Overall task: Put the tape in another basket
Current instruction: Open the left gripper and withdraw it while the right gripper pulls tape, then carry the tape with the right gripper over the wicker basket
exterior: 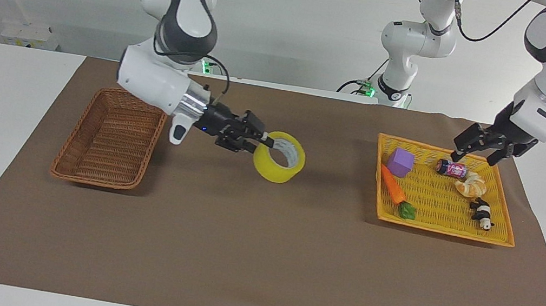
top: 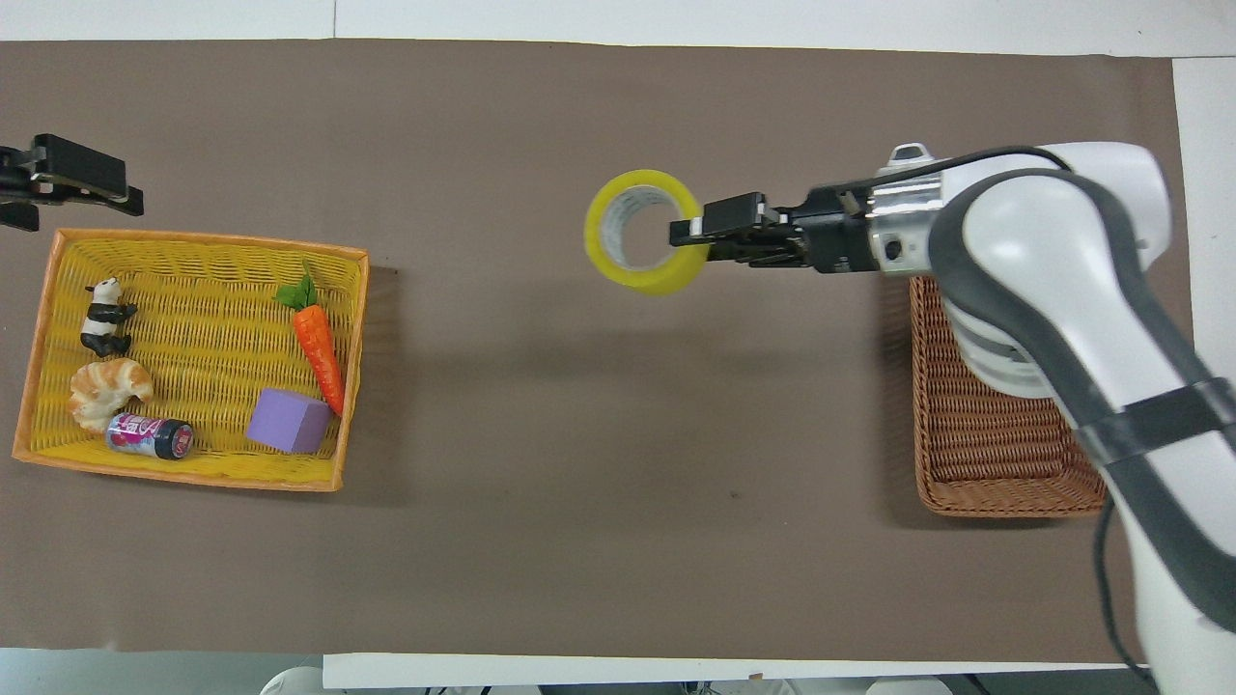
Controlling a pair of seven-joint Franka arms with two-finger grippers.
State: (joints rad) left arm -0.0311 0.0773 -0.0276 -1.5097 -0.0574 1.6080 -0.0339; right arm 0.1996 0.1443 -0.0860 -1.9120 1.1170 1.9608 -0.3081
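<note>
The yellow tape [exterior: 273, 170] [top: 640, 282] hangs in the air over the brown mat, between the two baskets. My right gripper [exterior: 268, 140] [top: 682, 230] is shut on the roll's wall, one finger inside the ring. The brown wicker basket [exterior: 98, 181] [top: 985, 434] sits at the right arm's end, partly under that arm in the overhead view. Raised over the yellow tray's side farthest from the robots, my left gripper [exterior: 476, 152] [top: 70, 190] is open and holds nothing.
A shallow yellow tray [exterior: 441, 230] [top: 193, 290] at the left arm's end holds a purple cube [exterior: 400, 162], a carrot [exterior: 392, 185], a small can [exterior: 451, 168], a croissant [exterior: 471, 185] and a panda figure [exterior: 482, 213]. Brown mat covers the table's middle.
</note>
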